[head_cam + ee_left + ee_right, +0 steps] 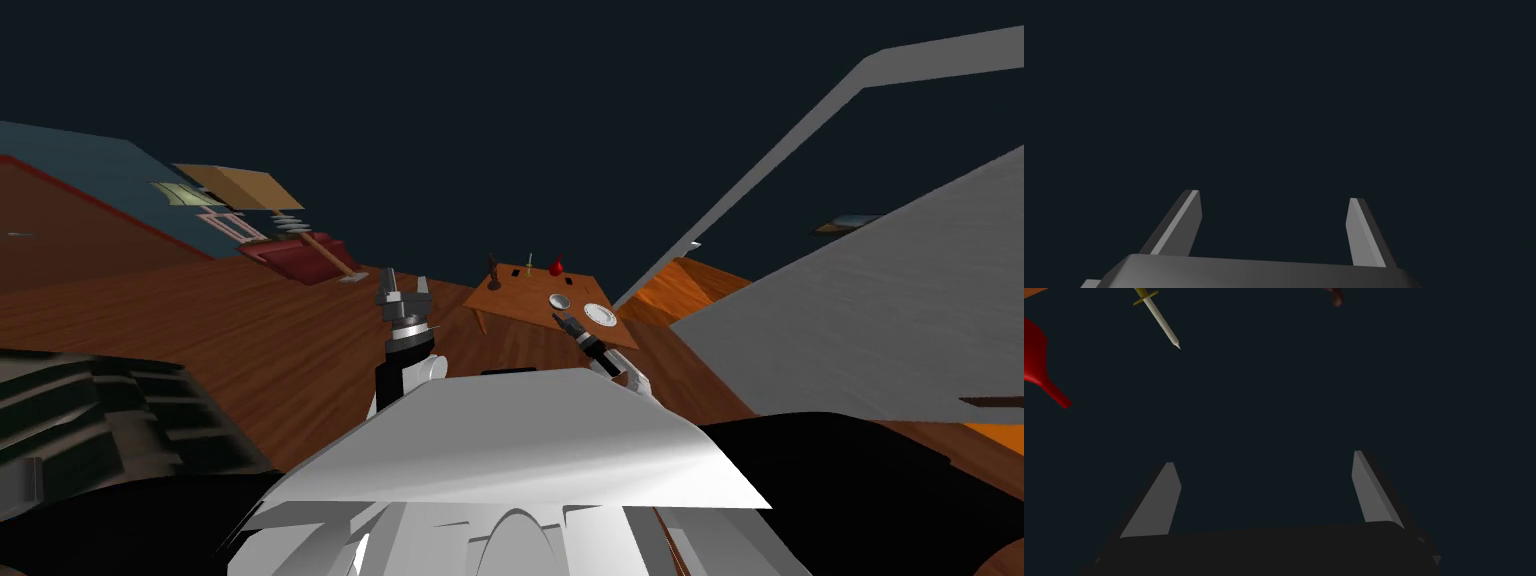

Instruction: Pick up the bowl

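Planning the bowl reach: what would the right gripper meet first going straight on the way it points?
Probably nothing: beyond the open right gripper lies a dark blank area. The red narrow-necked vase and thin white candle sit off to one side, though depth is unclear.

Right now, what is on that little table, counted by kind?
Bowl: 1
Plate: 1
Red vase: 1
Candle: 1
Brown thing: 1
Black squares: 2
Total: 7 on the table
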Motion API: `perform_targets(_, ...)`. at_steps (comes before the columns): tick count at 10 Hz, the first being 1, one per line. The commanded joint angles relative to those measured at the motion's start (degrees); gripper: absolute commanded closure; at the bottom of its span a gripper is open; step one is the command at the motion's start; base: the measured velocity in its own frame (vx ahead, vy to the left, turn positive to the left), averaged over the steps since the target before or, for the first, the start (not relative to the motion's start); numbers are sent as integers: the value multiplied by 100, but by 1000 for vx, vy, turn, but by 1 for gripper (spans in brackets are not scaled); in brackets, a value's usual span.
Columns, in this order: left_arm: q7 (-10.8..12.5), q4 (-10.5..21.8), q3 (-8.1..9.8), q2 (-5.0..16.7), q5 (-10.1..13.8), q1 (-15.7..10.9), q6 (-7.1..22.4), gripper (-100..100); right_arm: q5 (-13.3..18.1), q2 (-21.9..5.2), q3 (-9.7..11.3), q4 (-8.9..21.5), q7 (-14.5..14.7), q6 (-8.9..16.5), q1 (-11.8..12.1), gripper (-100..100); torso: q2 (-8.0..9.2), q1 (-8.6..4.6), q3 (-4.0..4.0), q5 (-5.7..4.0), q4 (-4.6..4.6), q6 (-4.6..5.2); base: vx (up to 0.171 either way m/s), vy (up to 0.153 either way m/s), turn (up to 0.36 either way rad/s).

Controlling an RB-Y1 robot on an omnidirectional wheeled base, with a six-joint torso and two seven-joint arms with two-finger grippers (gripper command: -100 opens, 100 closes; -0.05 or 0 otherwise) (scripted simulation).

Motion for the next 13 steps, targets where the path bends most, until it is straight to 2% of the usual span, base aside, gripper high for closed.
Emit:
perform_targets(1,0,0,0,0,0,0,0,0,159,-177,92,286,161,-66,-70,-100,0,0,0,0,0,0,13,38,198)
perform_targets(2,0,0,-1,0,0,-1,0,0,159,-177,92,450,161,-66,-70,-100,-3,3,-1,0,0,-5,20,41,147)
perform_targets(3,0,0,0,0,0,0,0,0,311,-350,184,683,304,-126,-148,-100,-4,4,-2,1,-1,-1,29,60,225)
perform_targets(4,0,0,-1,0,0,-1,0,0,311,-350,184,853,304,-126,-148,-100,-8,10,-4,2,-1,-5,25,53,101)
perform_targets(5,0,0,0,0,0,0,0,0,460,-521,278,1032,442,-183,-224,-100,-6,9,-3,2,-1,0,35,75,227)
perform_targets(6,0,0,-1,0,0,0,0,0,460,-521,278,1233,442,-183,-224,-100,-10,16,-5,3,-1,-5,39,51,105)
perform_targets(7,0,0,0,0,0,0,0,0,607,-691,374,1444,572,-237,-298,-100,-10,10,-6,2,-2,0,43,46,196)
perform_targets(8,0,0,0,0,0,0,0,0,607,-691,374,1612,572,-237,-298,-100,-12,8,-7,2,-2,-4,40,35,112)
perform_targets(9,0,0,0,0,0,0,0,0,749,-861,472,1788,694,-285,-369,-100,-10,4,-6,1,-2,0,57,45,190)
perform_targets(10,0,0,0,0,0,0,0,0,749,-861,472,1991,694,-285,-369,-100,-16,6,-9,1,-3,-4,45,36,123)
perform_targets(11,0,0,0,0,0,0,0,0,749,-861,472,2056,694,-285,-369,-100,-12,4,-7,2,-3,1,14,16,2)
perform_targets(12,0,0,0,0,0,0,0,0,888,-1031,571,2260,806,-329,-436,-100,-2,-2,-1,0,-1,2,26,29,273)
perform_targets(13,0,0,0,0,0,-1,0,0,888,-1031,571,2424,806,-329,-436,-100,-5,1,-2,1,0,-6,37,26,106)
